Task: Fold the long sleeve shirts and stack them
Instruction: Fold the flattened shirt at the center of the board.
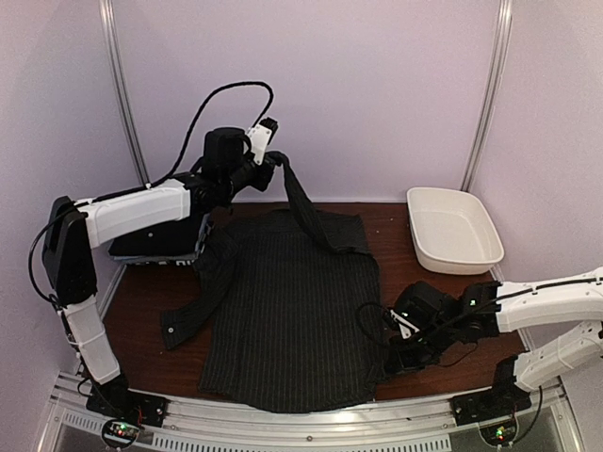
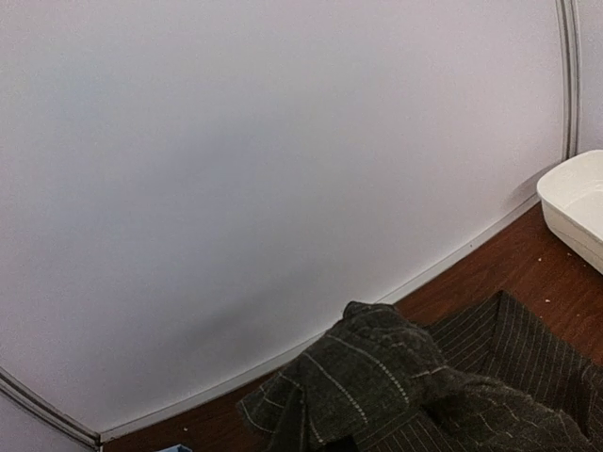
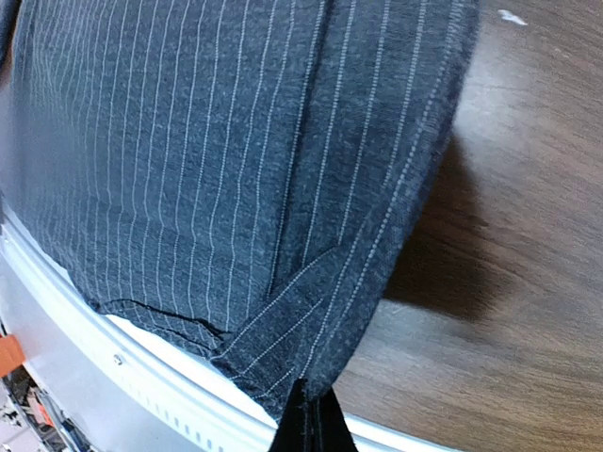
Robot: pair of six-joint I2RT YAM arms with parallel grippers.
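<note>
A charcoal pinstriped long sleeve shirt (image 1: 283, 311) lies spread flat on the wooden table, with one sleeve (image 1: 193, 311) trailing off to the left. My left gripper (image 1: 275, 162) is raised near the back wall, shut on a strip of the shirt that hangs taut down to the shirt's back right corner. In the left wrist view the bunched cloth (image 2: 377, 372) hides the fingers. My right gripper (image 1: 391, 363) sits low at the shirt's near right corner; its fingertips (image 3: 312, 419) are shut on the hem (image 3: 283, 367).
A white plastic tub (image 1: 452, 231) stands at the back right, also seen as a white tub (image 2: 579, 202). A dark flat folded cloth (image 1: 151, 243) lies under my left arm at the back left. The metal rail (image 3: 141, 377) runs along the near edge.
</note>
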